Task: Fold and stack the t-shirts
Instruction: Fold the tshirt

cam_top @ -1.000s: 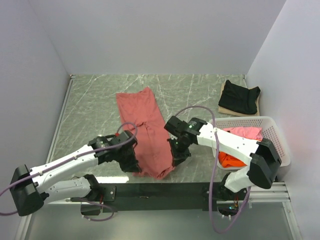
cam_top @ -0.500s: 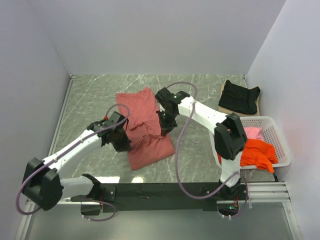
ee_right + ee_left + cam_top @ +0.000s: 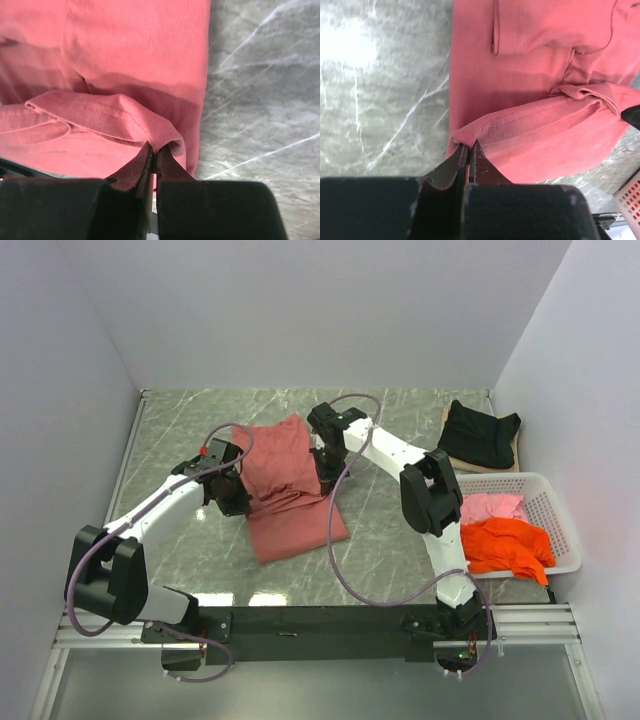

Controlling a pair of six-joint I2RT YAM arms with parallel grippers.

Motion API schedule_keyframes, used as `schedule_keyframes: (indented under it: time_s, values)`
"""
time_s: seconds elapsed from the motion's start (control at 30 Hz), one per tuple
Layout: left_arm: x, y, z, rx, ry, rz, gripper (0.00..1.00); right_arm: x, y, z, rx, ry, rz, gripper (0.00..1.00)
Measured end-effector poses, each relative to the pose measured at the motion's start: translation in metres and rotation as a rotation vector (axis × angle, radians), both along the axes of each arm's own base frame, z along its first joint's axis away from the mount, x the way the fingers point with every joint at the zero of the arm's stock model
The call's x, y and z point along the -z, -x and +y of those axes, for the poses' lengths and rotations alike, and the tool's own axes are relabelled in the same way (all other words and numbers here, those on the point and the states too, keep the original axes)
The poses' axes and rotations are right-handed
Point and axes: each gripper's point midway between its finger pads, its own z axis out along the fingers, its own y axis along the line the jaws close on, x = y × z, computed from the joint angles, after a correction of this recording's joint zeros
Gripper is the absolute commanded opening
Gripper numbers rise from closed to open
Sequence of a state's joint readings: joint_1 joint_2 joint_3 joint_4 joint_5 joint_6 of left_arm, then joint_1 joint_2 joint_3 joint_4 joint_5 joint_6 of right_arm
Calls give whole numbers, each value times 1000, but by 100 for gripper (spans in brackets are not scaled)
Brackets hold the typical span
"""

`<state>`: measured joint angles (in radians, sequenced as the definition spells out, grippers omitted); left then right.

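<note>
Dusty brick-red cloth t-shirt (image 3: 295,525) lies lengthwise near-to-far, a bit slanted; left gripper (image 3: 469,150) and right gripper (image 3: 155,152) each pinch its lifted stitched edge.

I count one brick-red t-shirt (image 3: 290,495), one black t-shirt (image 3: 480,432), one orange t-shirt (image 3: 505,543) and one pink t-shirt (image 3: 490,507), so four together. One white basket (image 3: 562,530) stands at four o'clock.

Lab test cell: white enclosure walls (image 3: 300,310), marbled tabletop (image 3: 190,425).

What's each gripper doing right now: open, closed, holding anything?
Left gripper: closed, pinching a hem edge of the brick-red t-shirt.
Right gripper: closed, pinching a folded edge of the same shirt.
</note>
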<state>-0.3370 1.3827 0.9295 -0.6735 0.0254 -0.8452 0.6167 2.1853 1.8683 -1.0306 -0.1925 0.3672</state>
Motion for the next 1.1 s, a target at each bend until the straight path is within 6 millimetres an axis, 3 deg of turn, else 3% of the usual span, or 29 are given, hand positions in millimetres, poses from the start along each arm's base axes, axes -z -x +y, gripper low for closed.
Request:
schedule_keyframes:
  time_s: [0.3,0.6,0.63,0.7,0.73,0.77,0.87,0.97,1.1]
  values:
    - [16,-14,1,48,-30,11,0,-5,-13,5,-16,0,-22,0]
    - [18,-29,7,43,-37,-10,1,-11,-31,10,-2,-22,-51,0]
    - [19,-32,7,42,-37,-11,5,-8,-34,11,0,-21,-49,0]
    - [22,-37,7,49,-44,-3,32,2,-35,10,3,-10,-34,5]
    - [23,-39,7,53,-48,-2,44,5,-35,9,4,-5,-27,12]
    - [22,-43,7,58,-52,-3,62,8,-35,7,9,0,-19,28]
    - [13,-56,8,48,-69,-29,83,10,-37,4,18,1,-16,44]
    - [-7,-72,9,28,-84,-92,89,5,-41,1,22,-5,-28,56]
    - [-48,-80,2,28,-90,-223,89,-12,-39,0,23,-30,-56,60]
